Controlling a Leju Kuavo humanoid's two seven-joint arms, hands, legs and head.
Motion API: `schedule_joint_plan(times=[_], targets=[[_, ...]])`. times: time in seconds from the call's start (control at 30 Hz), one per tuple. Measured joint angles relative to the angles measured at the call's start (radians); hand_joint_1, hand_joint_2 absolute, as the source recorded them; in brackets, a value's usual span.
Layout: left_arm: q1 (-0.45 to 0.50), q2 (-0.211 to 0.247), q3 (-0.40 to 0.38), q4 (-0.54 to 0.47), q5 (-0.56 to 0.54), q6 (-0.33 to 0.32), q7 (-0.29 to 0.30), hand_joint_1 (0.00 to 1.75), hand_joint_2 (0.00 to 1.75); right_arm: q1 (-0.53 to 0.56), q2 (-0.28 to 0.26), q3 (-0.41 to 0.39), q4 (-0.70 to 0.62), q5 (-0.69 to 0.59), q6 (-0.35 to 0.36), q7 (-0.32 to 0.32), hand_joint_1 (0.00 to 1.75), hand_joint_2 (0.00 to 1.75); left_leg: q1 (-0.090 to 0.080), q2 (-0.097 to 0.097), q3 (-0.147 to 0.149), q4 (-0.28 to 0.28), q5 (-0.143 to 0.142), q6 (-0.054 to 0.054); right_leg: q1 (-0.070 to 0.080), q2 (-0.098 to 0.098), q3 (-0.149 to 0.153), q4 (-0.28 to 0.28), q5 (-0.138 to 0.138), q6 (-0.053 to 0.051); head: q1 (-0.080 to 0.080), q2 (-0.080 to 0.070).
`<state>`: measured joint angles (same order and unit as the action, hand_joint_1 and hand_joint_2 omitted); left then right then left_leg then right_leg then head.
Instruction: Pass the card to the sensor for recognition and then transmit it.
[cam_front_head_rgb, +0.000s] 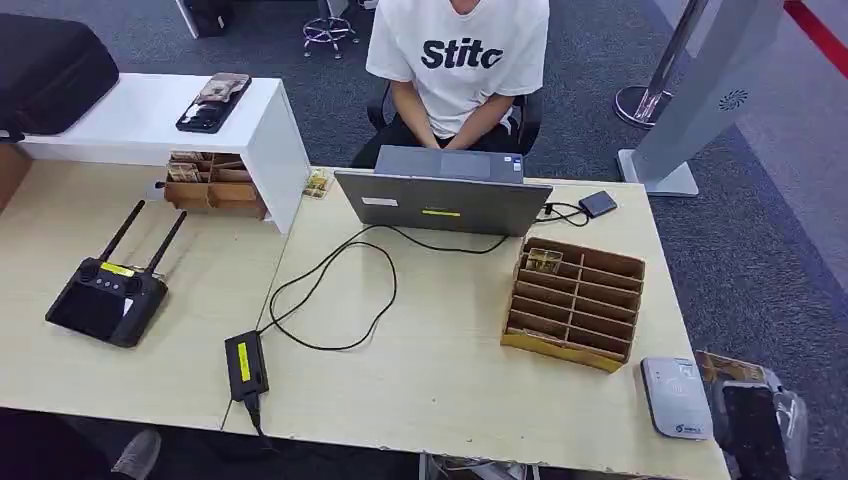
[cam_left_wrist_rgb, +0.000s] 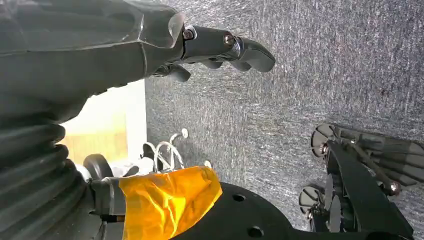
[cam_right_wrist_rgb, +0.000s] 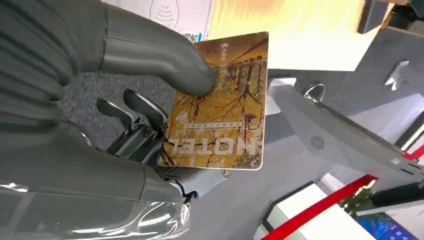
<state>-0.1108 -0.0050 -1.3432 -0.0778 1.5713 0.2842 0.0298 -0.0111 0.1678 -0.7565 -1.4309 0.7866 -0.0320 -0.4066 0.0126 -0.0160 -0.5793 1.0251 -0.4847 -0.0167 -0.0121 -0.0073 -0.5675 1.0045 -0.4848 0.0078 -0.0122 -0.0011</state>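
A golden hotel card (cam_right_wrist_rgb: 220, 105) with an autumn tree print is pinched under the thumb of my right hand (cam_right_wrist_rgb: 125, 75). From the head view, that right hand (cam_front_head_rgb: 755, 425) sits at the table's near right corner, and an edge of the card (cam_front_head_rgb: 725, 367) pokes out just right of the white card sensor (cam_front_head_rgb: 675, 397). The sensor (cam_right_wrist_rgb: 180, 15) also lies just beyond the card in the right wrist view. My left hand (cam_left_wrist_rgb: 215, 47) hangs over grey carpet, fingers loosely extended and holding nothing.
A wooden slotted card box (cam_front_head_rgb: 573, 303) with one card in it stands left of the sensor. Behind it is a grey laptop (cam_front_head_rgb: 445, 200) with a seated person (cam_front_head_rgb: 460, 60). A black cable and power brick (cam_front_head_rgb: 245, 365) cross the table; a remote controller (cam_front_head_rgb: 105, 300) lies far left.
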Motion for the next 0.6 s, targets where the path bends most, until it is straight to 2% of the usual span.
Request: schedule_joint_plan(times=[0.6], targets=[[0.000,0.002,0.000,0.000,0.000,-0.002,0.006,0.00,1.75,-0.014,-0.002,0.006,0.172,0.036,-0.022,0.012,1.75,1.75,0.000,0.001,0.001,0.000,0.000,0.000,0.000,0.001,0.001,0.000,0.000,0.000,0.000,0.000]])
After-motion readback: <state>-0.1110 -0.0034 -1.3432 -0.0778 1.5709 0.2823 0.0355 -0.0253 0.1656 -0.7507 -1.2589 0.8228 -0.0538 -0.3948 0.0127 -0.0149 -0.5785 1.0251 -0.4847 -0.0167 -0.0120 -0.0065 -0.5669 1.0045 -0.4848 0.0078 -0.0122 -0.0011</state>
